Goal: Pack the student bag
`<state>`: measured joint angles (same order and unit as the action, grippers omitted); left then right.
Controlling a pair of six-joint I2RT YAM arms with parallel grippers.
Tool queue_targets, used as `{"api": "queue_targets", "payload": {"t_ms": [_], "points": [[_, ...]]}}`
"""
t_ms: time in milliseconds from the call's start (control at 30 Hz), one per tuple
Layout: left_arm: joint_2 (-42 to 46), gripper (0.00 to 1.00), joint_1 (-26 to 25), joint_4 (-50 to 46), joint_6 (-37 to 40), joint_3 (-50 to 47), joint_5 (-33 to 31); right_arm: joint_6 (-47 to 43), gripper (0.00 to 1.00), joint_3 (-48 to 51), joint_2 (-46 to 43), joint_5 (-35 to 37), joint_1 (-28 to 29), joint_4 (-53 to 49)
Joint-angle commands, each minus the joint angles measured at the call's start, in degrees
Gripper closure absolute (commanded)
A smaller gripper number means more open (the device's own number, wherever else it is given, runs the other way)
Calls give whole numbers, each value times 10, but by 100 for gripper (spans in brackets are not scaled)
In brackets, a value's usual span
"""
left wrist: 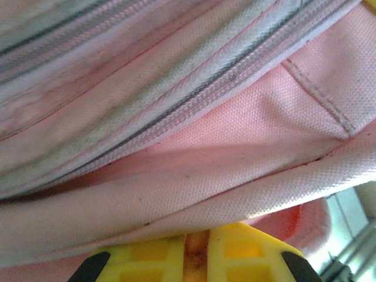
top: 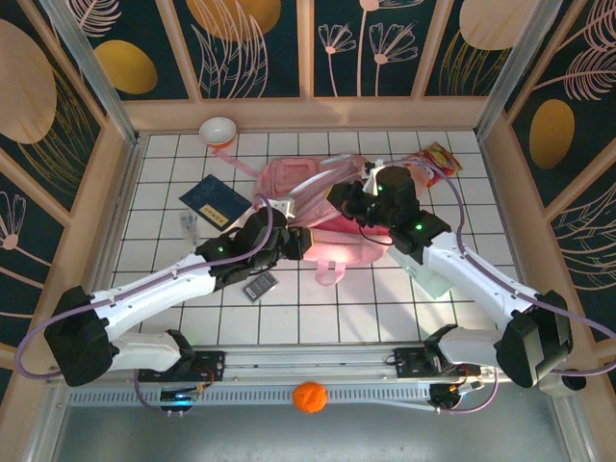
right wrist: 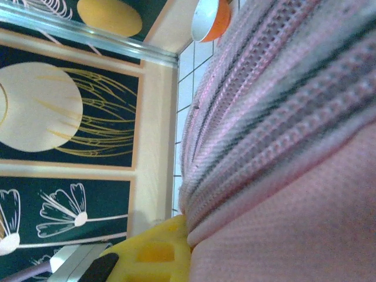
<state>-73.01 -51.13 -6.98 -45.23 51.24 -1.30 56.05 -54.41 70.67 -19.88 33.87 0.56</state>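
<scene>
Student bag [top: 303, 183] lying mid-table on white tiles [top: 318, 308], between the grippers. Left gripper [left wrist: 197, 244] jaws nearly together at a pink seam, possibly pinching fabric. Right gripper [top: 352, 199] closed tight, pressed against the bag's weave.

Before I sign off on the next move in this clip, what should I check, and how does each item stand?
1. Grip of the left gripper on the student bag: jaws almost together at a fabric fold; actual pinch cannot tell.
2. Grip of the right gripper: shut and pressed against bag fabric; hold cannot tell.
3. Grippers apart from each other over the bag: ok.
4. Bag open for packing: the zip is undone and the mouth gapes: ok.
5. Items ready: blue book and small dark device lie uncovered on the tiles beside the bag: ok.
</scene>
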Motion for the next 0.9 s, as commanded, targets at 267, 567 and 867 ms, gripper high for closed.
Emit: {"api": "queue_targets", "payload": {"t_ms": [267,567,867], "points": [[2,100,19,108,-2,-42,120,-85,100,-12,7,-158,-22,17],[13,100,36,-34,201,-38,63,-128,100,-42,20,-280,-77,-11],[16,100,43,171,-52,-74,185,-151,100,-68,43,-182,-28,-38]]}}
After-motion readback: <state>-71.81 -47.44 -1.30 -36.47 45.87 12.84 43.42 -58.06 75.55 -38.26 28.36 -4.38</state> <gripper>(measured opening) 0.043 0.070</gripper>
